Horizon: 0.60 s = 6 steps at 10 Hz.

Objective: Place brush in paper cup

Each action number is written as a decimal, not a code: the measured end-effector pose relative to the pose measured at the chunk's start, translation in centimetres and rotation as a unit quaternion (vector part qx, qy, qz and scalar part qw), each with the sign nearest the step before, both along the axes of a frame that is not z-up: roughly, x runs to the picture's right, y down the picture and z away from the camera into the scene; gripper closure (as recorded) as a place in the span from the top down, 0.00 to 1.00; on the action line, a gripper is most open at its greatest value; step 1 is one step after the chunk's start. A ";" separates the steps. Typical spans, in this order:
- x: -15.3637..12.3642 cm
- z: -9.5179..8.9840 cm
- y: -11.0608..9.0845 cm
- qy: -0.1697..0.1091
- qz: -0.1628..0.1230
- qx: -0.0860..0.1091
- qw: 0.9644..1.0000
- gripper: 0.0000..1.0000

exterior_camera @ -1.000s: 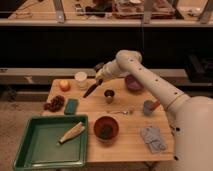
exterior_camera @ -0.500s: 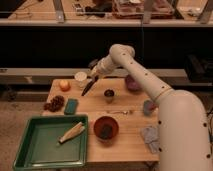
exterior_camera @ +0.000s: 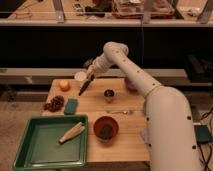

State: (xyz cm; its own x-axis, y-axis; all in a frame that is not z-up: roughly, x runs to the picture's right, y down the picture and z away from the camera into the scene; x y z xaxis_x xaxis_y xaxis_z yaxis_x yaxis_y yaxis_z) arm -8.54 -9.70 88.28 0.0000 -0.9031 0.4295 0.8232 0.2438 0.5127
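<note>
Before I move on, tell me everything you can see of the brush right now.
The brush is a slim dark stick, tilted, its lower tip pointing down and to the left over the wooden table. Its upper end is clamped in the shut jaws of the gripper, so it hangs in the air, touching nothing else. It sits just beside the white paper cup, not inside it. Bristles and finer detail cannot be made out.

We log: pincer (exterior_camera: 90,76), clamped on the brush (exterior_camera: 85,87), moved left across the table (exterior_camera: 120,137), now just beside the paper cup (exterior_camera: 80,76).
</note>
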 end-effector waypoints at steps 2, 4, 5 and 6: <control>-1.2 0.8 -0.3 -0.001 -0.006 -0.004 1.000 0.00; -1.6 1.4 -0.5 0.001 -0.013 -0.007 1.000 0.00; -2.3 1.9 -0.5 0.002 -0.019 -0.010 1.000 0.00; -2.7 2.3 -0.5 0.003 -0.023 -0.012 1.000 0.00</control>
State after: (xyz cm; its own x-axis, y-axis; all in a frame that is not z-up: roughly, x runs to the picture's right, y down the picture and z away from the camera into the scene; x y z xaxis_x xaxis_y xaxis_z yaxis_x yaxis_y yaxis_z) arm -11.21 -10.18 90.59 -0.0381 -0.8914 0.4516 0.8371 0.2183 0.5016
